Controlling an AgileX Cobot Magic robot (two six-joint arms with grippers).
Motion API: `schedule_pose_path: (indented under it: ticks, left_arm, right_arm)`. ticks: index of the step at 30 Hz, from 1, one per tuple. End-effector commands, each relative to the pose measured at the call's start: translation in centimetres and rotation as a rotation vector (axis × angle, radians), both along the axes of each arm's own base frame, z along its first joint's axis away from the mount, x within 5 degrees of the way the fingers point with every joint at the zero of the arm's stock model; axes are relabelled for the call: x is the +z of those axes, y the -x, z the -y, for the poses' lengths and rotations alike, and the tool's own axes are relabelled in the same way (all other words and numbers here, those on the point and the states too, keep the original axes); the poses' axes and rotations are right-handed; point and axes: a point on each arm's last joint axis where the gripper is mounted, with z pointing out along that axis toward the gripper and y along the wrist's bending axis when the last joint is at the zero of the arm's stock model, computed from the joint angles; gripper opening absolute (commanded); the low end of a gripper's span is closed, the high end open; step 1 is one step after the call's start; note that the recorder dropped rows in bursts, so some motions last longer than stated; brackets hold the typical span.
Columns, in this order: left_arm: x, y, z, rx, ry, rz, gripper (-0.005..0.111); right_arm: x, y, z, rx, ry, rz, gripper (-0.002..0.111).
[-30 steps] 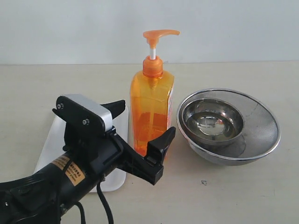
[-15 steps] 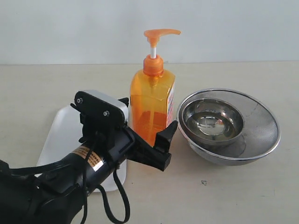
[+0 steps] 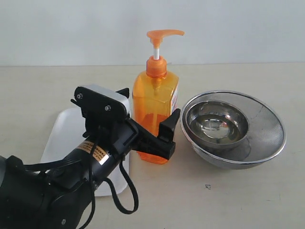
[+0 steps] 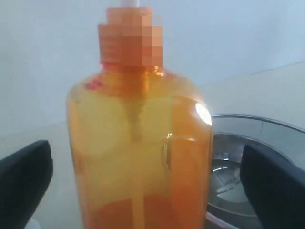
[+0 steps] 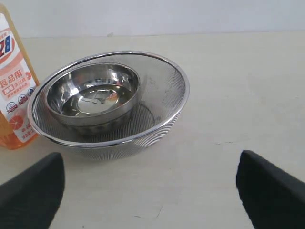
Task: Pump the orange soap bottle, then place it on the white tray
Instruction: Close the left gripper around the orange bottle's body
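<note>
The orange soap bottle (image 3: 155, 90) stands upright on the table between the white tray (image 3: 59, 136) and the steel bowls, with its pump head (image 3: 163, 34) raised. My left gripper (image 3: 150, 104) is open, one finger on each side of the bottle's lower body. In the left wrist view the bottle (image 4: 138, 152) fills the space between the black fingers (image 4: 24, 183), with a gap showing on both sides. My right gripper (image 5: 152, 191) is open over bare table with nothing between its fingers. The bottle's label (image 5: 14, 90) shows at that view's edge.
A steel mesh strainer (image 3: 267, 129) with a smaller steel bowl (image 3: 217, 121) nested inside sits just right of the bottle; in the right wrist view the strainer (image 5: 162, 90) lies ahead of the fingers. My left arm and its cable cover the tray's near right part.
My left gripper has moved forward toward the bottle, still open, and its fingers now flank the bottle's body. The bowls have stayed put.
</note>
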Motion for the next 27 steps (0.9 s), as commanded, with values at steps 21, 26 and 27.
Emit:
schedule_pose_path:
  ticks: [21,26,27]
  left_arm:
    - [-1.6,-1.8,1.6,0.056,-0.006,0.008,0.104]
    - [-1.5,-2.1,1.5,0.085,-0.009,0.008,0.104]
    - [-1.5,-2.2,1.4,0.089,-0.014,0.012,0.104]
  right_arm:
    - [0.1,0.0,0.0,-0.006,0.0,0.012,0.088]
    - [0.1,0.0,0.0,-0.006,0.0,0.013,0.088]
    - [0.1,0.0,0.0,-0.006,0.0,0.013,0.088]
